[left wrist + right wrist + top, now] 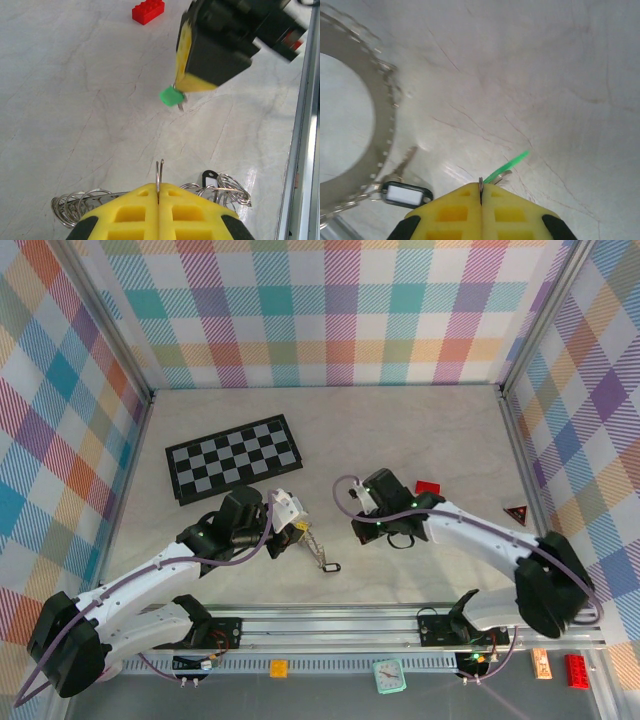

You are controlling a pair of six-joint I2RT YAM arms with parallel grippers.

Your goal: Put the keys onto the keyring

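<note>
While left fingers [145, 194] clench wavy silvery keyring [385, 115], right fingers [467, 194] pinch green-headed key [171, 96]

A chessboard [233, 457] lies left of a red brick [427, 487].

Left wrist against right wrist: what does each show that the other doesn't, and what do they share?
Left wrist: a red brick and the left gripper shut on the keyring wire. Right wrist: the blade of the black key, close by the keyring's wide loop. Both: the right gripper shut on the green key, the keyring, the black key's head and the table.
</note>
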